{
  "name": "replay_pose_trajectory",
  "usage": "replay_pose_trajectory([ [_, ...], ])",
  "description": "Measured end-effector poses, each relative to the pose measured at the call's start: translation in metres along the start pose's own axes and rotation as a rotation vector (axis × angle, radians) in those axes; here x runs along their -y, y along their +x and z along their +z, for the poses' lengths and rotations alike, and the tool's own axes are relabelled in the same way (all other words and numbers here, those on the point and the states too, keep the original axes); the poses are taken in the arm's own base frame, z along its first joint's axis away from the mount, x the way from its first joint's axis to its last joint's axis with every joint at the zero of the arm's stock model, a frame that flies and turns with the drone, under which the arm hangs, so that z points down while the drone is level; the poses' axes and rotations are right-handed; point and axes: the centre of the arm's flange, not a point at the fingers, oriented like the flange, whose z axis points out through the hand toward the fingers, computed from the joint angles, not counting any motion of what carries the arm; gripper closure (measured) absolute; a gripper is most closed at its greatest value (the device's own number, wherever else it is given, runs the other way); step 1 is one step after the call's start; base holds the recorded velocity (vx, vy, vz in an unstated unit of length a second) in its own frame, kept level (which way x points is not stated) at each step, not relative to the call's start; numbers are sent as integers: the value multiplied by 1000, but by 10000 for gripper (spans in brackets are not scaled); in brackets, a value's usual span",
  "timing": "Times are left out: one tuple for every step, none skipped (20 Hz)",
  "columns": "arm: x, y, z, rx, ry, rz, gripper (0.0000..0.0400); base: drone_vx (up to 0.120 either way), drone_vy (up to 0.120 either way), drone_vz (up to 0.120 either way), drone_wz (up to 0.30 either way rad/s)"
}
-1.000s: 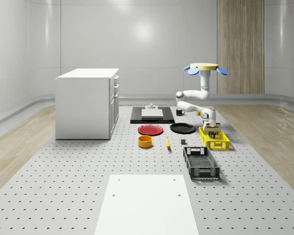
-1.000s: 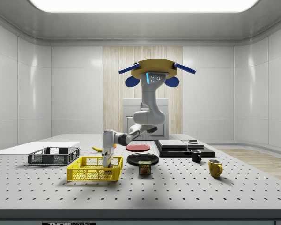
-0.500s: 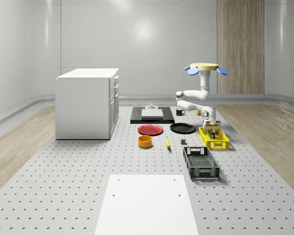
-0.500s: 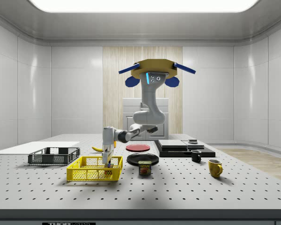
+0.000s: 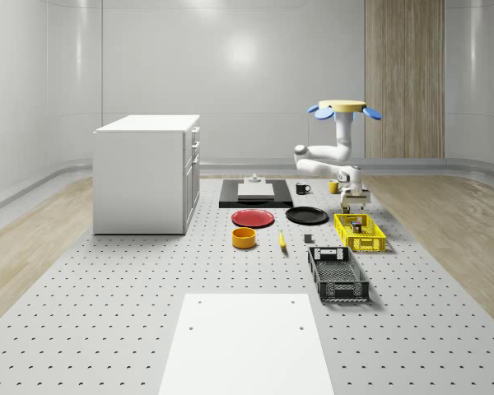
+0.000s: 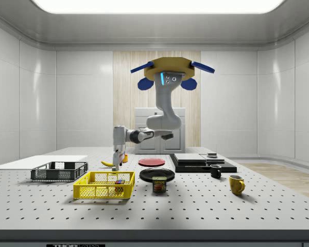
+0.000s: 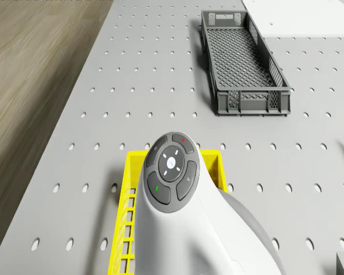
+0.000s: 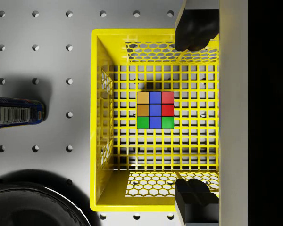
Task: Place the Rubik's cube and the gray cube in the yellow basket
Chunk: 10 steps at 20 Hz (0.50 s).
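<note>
Inside yellow basket [image 8: 98, 117], Rubik's cube [image 8: 154, 110], pincer [image 8: 194, 113] released above, drone [image 6: 169, 72] hovering, SPAM can [image 6: 159, 184] nearby

Pale glossy walls [image 5: 230, 74], wood-panel strip [image 5: 403, 78] at back, wood floor [image 5: 33, 239], perforated grey table [image 5: 107, 313], white drawer cabinet [image 5: 146, 173], bright ceiling light [image 6: 157, 5].

In the drone view the arm's wrist covers the middle of the yellow basket [image 7: 124, 229], whose near end is cut by the picture's edge. In the wrist view a dark plate [image 8: 33, 207] and a blue can [image 8: 14, 112] beside the basket are cropped. The gray cube can be made out on the table beside the basket.
</note>
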Motion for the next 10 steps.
replay_pose_trajectory([
  [0, 0, -2, 0, 0, 0, 0, 0, -120, 80, 0],
  [0, 0, -4, 0, 0, 0, 0, 0, -120, 0, 0],
  [0, 0, -6, 0, 0, 0, 0, 0, -120, 0, 0],
  [0, 0, -7, 0, 0, 0, 0, 0, -120, 0, 0],
  [0, 0, -8, 0, 0, 0, 0, 80, -120, 0, 0],
  [0, 0, -9, 0, 0, 0, 0, 120, -120, 0, 0],
  [0, 0, -9, 0, 0, 0, 0, 120, -120, 0, 0],
  [0, 0, -10, 0, 0, 0, 0, 120, -120, 0, 0],
  [0, 0, -10, 0, 0, 0, 0, 120, -120, 0, 0],
  [0, 0, -11, 0, 0, 0, 0, 120, -120, 0, 0],
])
